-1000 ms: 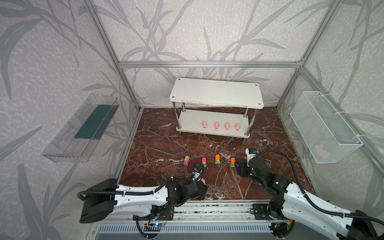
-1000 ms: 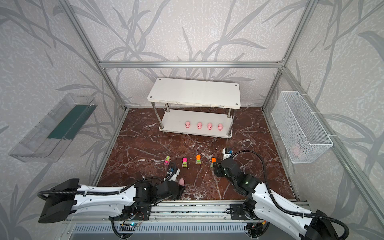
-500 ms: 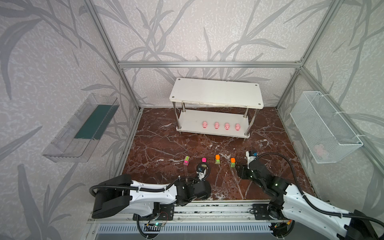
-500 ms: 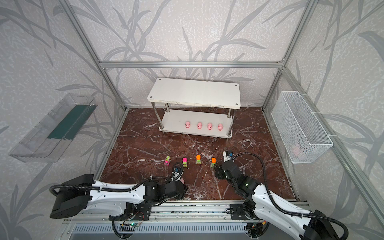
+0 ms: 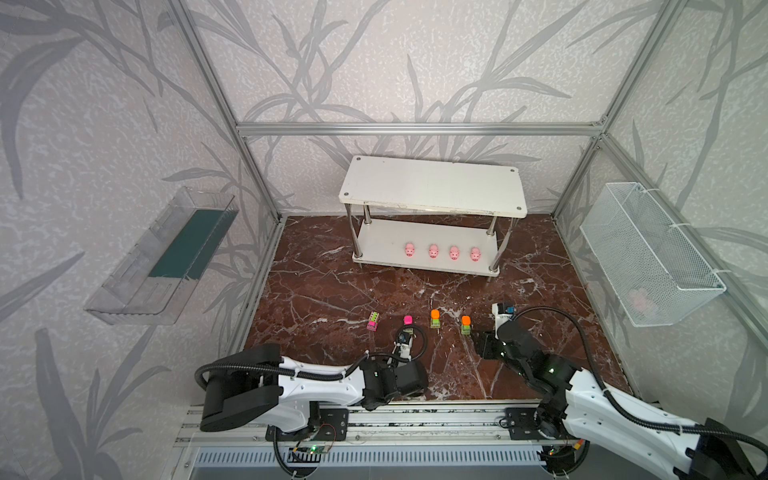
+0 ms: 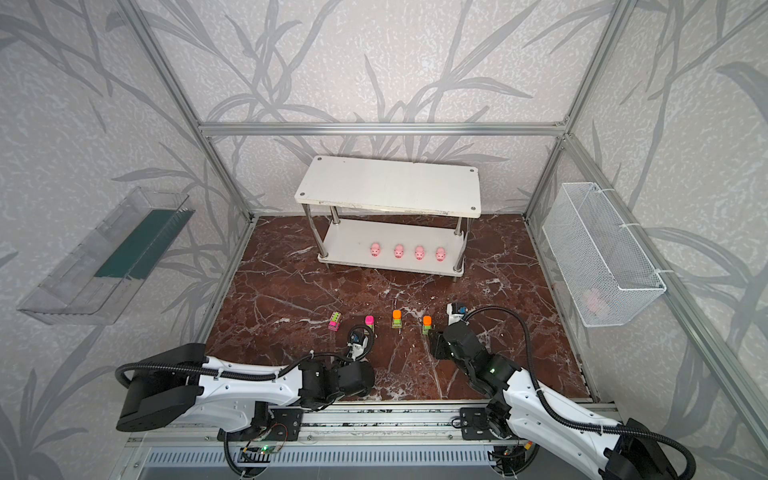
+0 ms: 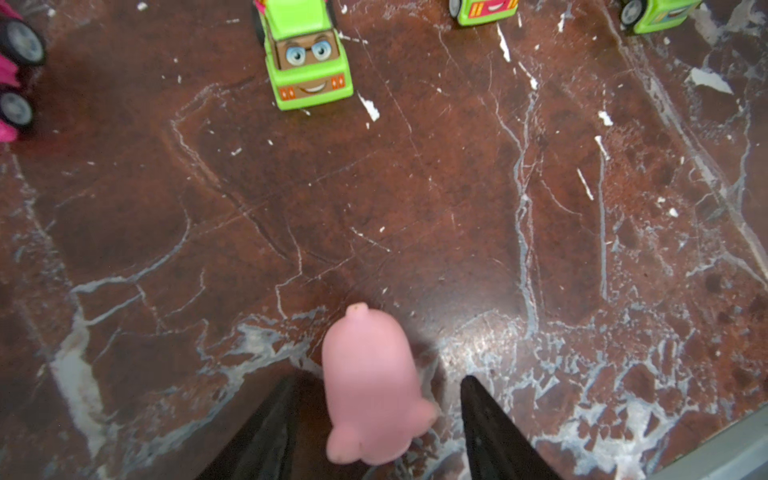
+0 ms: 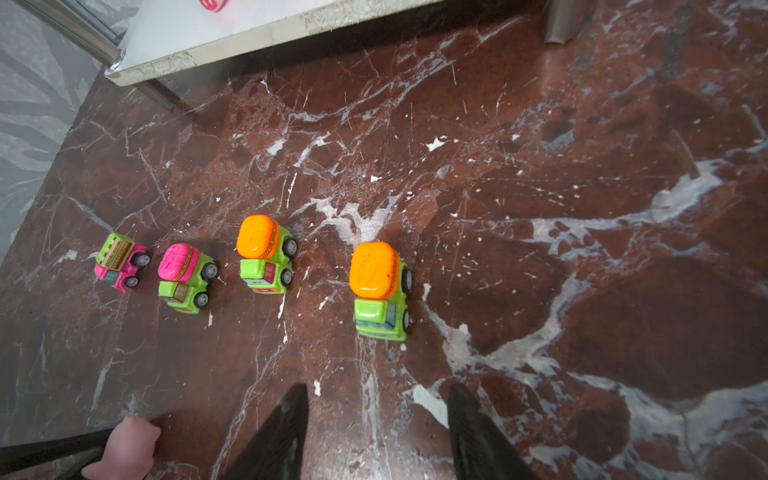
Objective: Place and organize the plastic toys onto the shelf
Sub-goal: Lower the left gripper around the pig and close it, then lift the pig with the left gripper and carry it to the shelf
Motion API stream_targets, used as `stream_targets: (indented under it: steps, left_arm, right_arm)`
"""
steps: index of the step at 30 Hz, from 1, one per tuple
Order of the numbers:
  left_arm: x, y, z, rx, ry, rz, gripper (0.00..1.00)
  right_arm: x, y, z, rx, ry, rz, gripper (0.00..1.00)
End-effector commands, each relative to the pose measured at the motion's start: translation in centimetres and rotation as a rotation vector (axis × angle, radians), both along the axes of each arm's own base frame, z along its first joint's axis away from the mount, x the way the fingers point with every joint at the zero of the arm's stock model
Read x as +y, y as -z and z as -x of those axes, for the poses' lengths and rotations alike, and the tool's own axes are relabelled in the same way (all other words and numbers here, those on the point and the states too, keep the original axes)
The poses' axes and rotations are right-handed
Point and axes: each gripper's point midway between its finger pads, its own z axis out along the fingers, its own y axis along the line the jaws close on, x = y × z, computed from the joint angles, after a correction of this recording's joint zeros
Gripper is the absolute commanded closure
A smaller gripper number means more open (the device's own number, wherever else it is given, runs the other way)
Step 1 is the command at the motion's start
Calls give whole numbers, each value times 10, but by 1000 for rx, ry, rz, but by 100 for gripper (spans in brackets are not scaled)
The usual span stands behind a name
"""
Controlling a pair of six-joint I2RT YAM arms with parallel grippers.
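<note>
In both top views the shelf (image 5: pixel 432 189) stands at the far side with four pigs (image 5: pixel 433 251) in a row on the right part of its lower board, while four cars (image 6: pixel 396 319) line up on the marble floor (image 6: pixel 291 291) near the arms. In the left wrist view the left gripper (image 7: pixel 378 378) straddles the fifth pig (image 7: pixel 370 386) on the near floor, its claw spread with a gap showing beside the pig, so the step in hand looks like picking up this last pig. Next it needs to pinch, lift and carry the pig to the row's left end. A green car (image 7: pixel 307 62) shows only a bespectacled cartoon face. In the right wrist view the right gripper (image 8: pixel 378 385) hangs spread and empty just near of an orange-topped car (image 8: pixel 376 286). The roof label on the pink car (image 8: pixel 120 262) is too small to read.
</note>
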Motion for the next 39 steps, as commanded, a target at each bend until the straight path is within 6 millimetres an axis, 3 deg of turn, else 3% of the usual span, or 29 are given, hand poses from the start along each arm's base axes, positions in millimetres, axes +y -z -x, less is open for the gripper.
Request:
stream_targets:
  steps: [1, 6, 15, 22, 26, 31, 35, 39]
  left_arm:
    - [0, -2, -5, -9, -29, -32, 40]
    - [0, 1, -6, 2, -31, -45, 54]
    - [4, -1, -7, 0, -49, -54, 63]
    - [11, -26, -17, -29, -29, -62, 65]
    - [24, -49, -29, -42, -39, -52, 66]
    - [38, -105, -57, -114, -33, -30, 66]
    - [54, -147, -95, -195, -41, -33, 66]
    - [60, -163, -139, -253, -64, -1, 65]
  right_arm:
    - [-1, 2, -2, -9, 12, 3, 45]
    - [-1, 4, -2, -7, 14, 3, 45]
    - [-4, 8, -2, 0, 22, 0, 45]
    - [-5, 8, -1, -3, 25, -1, 45]
    - [-5, 8, -2, -3, 25, -4, 45]
    - [-4, 6, -4, -7, 26, -9, 45]
    - [-3, 5, -6, -11, 25, -12, 45]
    - [0, 6, -7, -13, 22, -18, 45]
